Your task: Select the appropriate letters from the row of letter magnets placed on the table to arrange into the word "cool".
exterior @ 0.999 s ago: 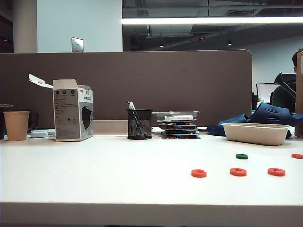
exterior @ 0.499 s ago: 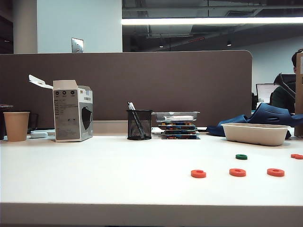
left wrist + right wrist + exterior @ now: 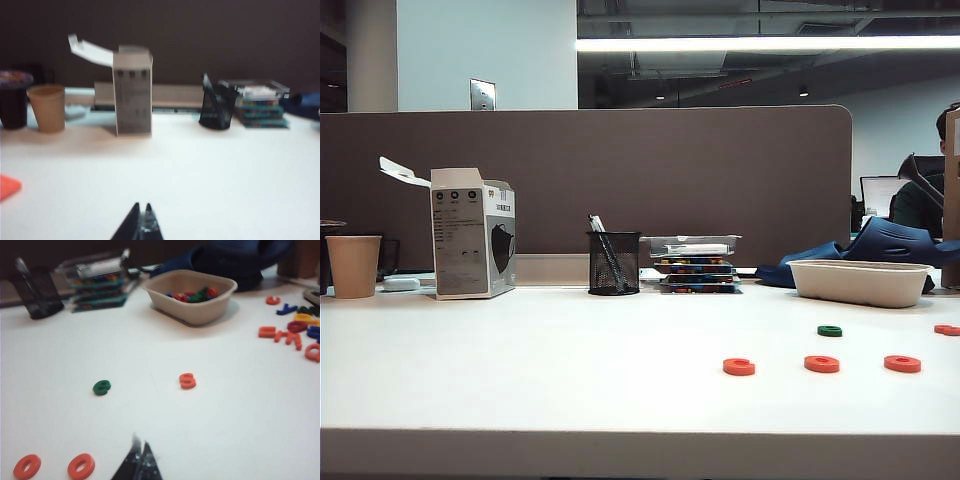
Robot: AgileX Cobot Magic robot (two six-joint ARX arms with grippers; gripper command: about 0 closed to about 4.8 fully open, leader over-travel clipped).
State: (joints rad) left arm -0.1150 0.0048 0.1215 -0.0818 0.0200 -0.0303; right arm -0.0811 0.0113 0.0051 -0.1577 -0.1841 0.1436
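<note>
1. We see three red-orange rings (image 3: 739, 367) in a line near the front of the table (image 3: 520, 370), with the dark green letter e behind them.
2. Our left gripper (image 3: 140, 223) hangs above bare tabletop, jaws pressed together and holding nothing, facing the paper cup (image 3: 46, 107) and white carton (image 3: 132, 90).
3. Our right gripper (image 3: 140, 460) is likewise closed and empty, just beside two of the rings (image 3: 81, 466).
4. The beige tray (image 3: 192, 296), mesh pen holder (image 3: 614, 262) and scattered letters (image 3: 292, 330) stand well apart.
</note>
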